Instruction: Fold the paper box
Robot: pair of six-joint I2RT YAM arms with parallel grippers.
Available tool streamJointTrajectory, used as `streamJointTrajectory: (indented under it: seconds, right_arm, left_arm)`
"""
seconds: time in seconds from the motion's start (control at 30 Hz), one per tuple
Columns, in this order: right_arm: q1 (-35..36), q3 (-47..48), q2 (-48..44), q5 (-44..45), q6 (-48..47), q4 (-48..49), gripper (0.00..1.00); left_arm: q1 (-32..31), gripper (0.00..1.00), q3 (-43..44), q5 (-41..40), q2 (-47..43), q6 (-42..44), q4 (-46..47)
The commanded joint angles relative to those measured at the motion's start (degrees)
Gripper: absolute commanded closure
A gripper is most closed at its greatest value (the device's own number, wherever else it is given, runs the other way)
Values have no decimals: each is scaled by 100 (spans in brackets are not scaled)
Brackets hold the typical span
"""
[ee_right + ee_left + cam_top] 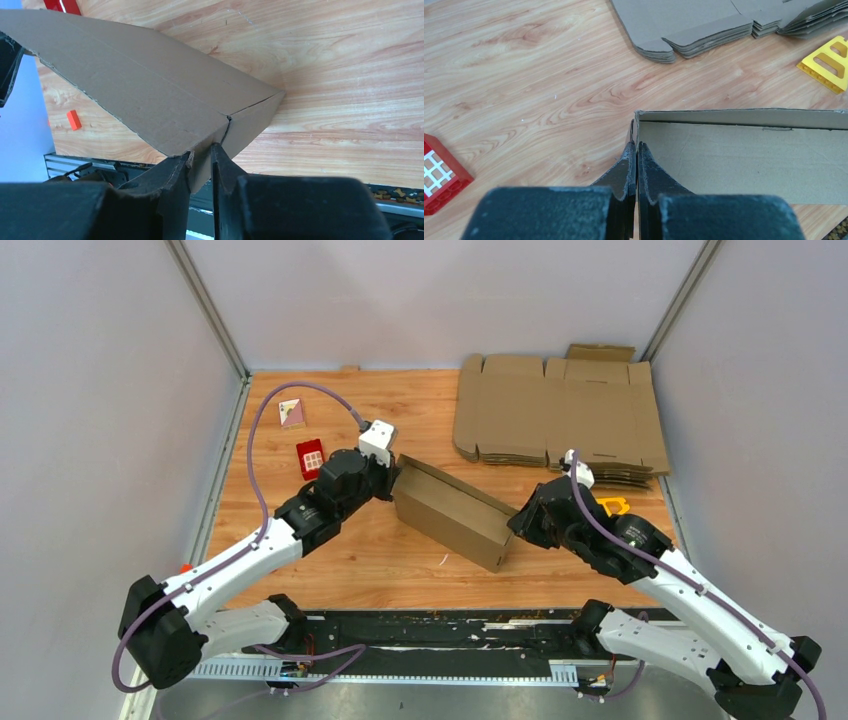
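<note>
table (380, 575) | paper box (450, 508): half-formed, held up above mid-table between both arms | left gripper (637, 155): fingers pinched tight on its left end wall | right gripper (201, 155): narrowly parted, clamping the right corner flap | advice: hold both pinches firm, fold evenly along the crease

The left arm (240, 555) extends from its base at the near left diagonally inward with the wrist held raised. The left pincer (388, 478) is closed flat, its fingers (628, 167) pressed on one end wall of the paper box (450, 512). The right arm (690, 585) reaches inward from the near right in a mirrored pose, and the right pincer (515, 523) is clamped on the opposite end corner.
</note>
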Motion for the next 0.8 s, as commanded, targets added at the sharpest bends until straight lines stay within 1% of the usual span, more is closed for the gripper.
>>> streamJointTrajectory:
  seconds: [0.0,0.1,0.2,0.3,0.47,0.57,0.77]
  right_arm:
    - [-11,53,-18,97,517,87,81]
    - [-9,31,-34,66,600,79,79]
    - [-10,61,36,-94,762,41,69]
    - [-13,131,76,-292,805,40,65]
    - [-14,219,38,-267,798,-100,63]
    - [-11,275,68,-405,744,-196,62]
    - [-9,571,194,-737,601,-402,63]
  left_arm:
    - [-220,100,34,19,-2,-262,-494]
    - [-257,100,34,-31,2,-273,-500]
    - [-291,100,41,-66,8,-281,-508]
    - [-310,100,62,-84,37,-280,-516]
    - [-329,100,132,-163,70,-278,-584]
    - [-329,100,156,-202,80,-256,-627]
    - [-337,100,181,-230,103,-255,-644]
